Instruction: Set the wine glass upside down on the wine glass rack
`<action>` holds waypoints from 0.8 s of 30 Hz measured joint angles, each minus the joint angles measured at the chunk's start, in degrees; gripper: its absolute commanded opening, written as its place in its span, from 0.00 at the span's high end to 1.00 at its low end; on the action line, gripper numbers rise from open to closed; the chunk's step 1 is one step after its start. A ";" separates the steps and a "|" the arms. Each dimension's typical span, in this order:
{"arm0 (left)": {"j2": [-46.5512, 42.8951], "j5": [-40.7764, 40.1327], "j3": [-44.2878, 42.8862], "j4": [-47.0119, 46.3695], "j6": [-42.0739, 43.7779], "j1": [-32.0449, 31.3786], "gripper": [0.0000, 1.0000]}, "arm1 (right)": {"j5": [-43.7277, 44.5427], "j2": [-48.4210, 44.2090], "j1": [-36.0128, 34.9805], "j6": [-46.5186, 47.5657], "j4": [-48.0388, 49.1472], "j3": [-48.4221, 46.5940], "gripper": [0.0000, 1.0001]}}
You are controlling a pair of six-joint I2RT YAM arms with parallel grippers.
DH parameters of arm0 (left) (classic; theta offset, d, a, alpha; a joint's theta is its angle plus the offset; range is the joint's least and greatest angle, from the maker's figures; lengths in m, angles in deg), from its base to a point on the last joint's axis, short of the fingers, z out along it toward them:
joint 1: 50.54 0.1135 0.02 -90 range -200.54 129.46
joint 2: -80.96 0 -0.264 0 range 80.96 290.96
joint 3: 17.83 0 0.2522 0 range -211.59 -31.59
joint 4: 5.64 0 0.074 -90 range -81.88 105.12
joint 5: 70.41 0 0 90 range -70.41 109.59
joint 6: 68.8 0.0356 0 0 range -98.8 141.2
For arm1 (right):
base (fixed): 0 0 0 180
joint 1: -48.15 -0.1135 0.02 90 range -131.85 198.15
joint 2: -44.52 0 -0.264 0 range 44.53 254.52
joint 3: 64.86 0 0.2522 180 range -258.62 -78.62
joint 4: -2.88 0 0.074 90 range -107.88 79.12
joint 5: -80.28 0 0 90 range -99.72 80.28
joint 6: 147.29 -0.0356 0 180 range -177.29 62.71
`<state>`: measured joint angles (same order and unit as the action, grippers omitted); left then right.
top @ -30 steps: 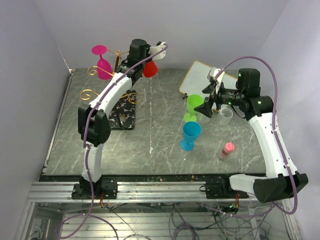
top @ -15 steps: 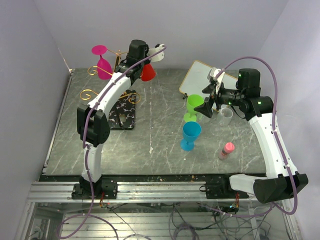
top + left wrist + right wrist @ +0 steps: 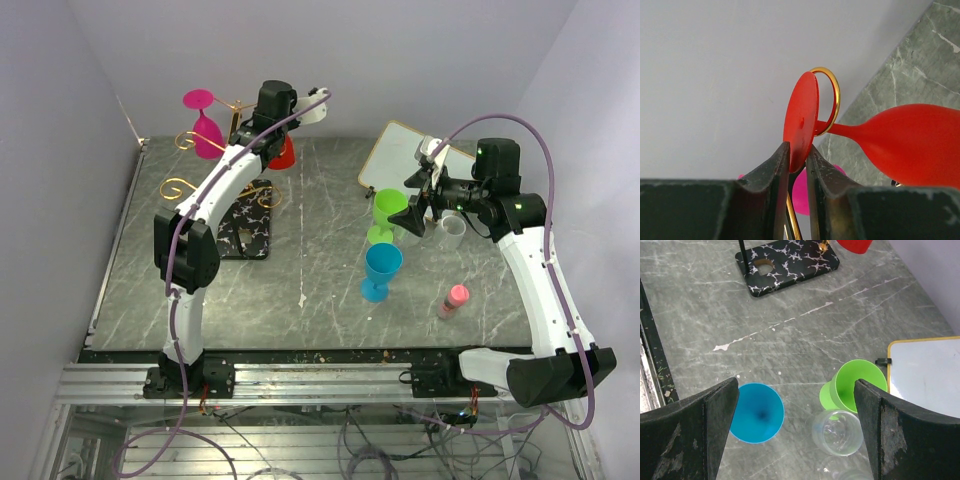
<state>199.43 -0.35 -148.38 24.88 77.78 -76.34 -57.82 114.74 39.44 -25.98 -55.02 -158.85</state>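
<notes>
1. Smooth red glass (image 3: 910,142) hangs upside down on the rack (image 3: 836,97), its stem through a thin gold loop.
2. Left gripper (image 3: 796,148), its arm (image 3: 222,182) stretched to the rack's top: jaws narrowly apart around the flat foot's rim; grip unclear.
3. Right gripper (image 3: 795,382), well right of the rack, gapes wide, empty.

Cups, a bottle and a board on the grey table (image 3: 330,265)
Below the right gripper (image 3: 795,381) stand a green cup (image 3: 852,387), a blue cup (image 3: 757,412) and a clear glass (image 3: 836,432); a white board (image 3: 925,370) lies beside it, a pink bottle (image 3: 455,298) farther off.
</notes>
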 measured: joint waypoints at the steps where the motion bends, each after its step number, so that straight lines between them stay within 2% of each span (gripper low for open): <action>1: 0.00 -0.09 0.02 0.00 -0.04 0.00 0.69 | 0.00 0.00 0.00 0.00 0.04 0.00 0.02; 15: -0.31 -0.42 0.24 0.83 -1.77 0.07 0.55 | 0.02 0.00 0.02 0.00 0.13 0.24 0.01; 24: -2.62 -0.15 0.22 6.29 -3.08 0.37 0.48 | 0.00 0.00 0.09 -0.31 0.17 0.28 0.01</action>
<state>196.81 -0.50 -148.16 31.17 74.70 -75.97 -57.82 114.74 39.52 -26.29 -54.84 -158.56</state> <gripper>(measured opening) 0.512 0.985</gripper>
